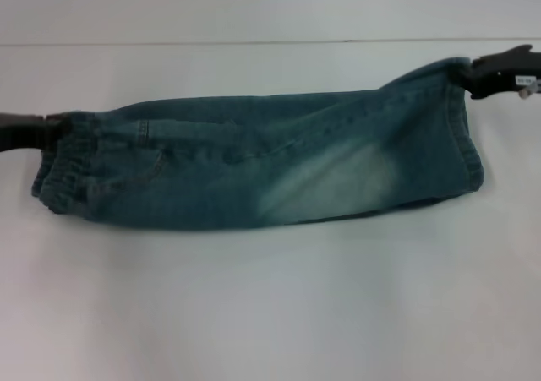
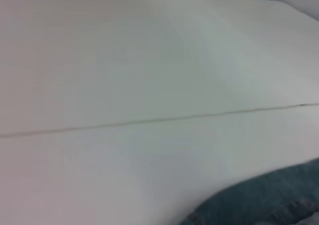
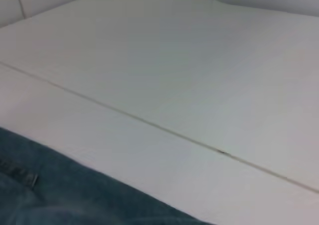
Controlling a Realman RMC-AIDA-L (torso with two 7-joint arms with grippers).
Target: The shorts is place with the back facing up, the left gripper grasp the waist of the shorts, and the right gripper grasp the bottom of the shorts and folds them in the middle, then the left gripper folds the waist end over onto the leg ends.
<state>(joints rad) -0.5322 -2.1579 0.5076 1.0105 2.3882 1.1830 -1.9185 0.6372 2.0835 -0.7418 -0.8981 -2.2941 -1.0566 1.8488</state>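
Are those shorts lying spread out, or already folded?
Folded once lengthwise. The shorts form one narrow strip, with the waist at the left tool and the leg ends at the right tool.

The shorts point(image 1: 262, 166), faded blue-green denim with a pale bleached patch, lie folded lengthwise across the table's middle, waist point(image 1: 59, 174) toward its left edge

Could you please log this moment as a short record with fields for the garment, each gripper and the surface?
garment: shorts, folded lengthwise into a long strip
waist: at the robot's left end
leg ends: at the right end
left gripper: on the waist's far corner
right gripper: on the far corner of the leg ends, slightly lifted
surface: white table, a thin seam behind the shorts
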